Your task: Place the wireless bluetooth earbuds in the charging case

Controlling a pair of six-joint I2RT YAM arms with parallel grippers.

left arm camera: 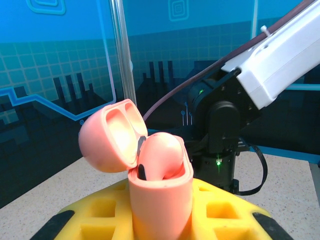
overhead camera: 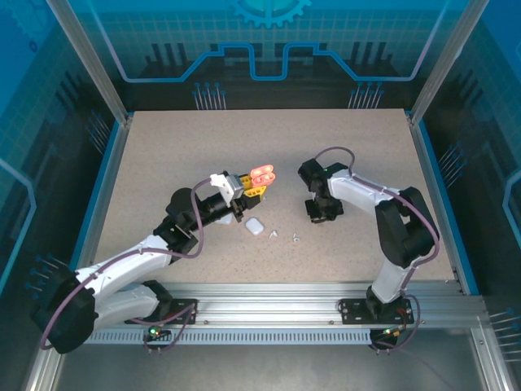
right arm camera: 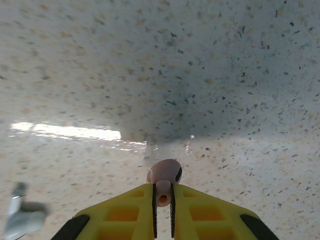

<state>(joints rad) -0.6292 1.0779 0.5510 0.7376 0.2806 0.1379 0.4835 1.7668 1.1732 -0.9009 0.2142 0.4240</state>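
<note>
A salmon-pink charging case [left arm camera: 161, 205] stands upright in my left gripper [left arm camera: 161, 222], which is shut on its body, lid [left arm camera: 107, 142] swung open. One pink earbud [left arm camera: 161, 155] sits inside the case. From above, the left gripper [overhead camera: 247, 189] holds the case [overhead camera: 262, 174] over the table's middle. My right gripper [right arm camera: 162, 202] is shut on the stem of a second pink earbud [right arm camera: 166, 173], just above the table. It points down [overhead camera: 318, 213] to the right of the case.
A closed white case [overhead camera: 255, 226] lies on the speckled table [overhead camera: 163, 155] near the left gripper. Two tiny white earbuds [overhead camera: 274, 235] [overhead camera: 295, 238] lie beside it. A blurred white earbud [right arm camera: 22, 215] shows at the lower left of the right wrist view.
</note>
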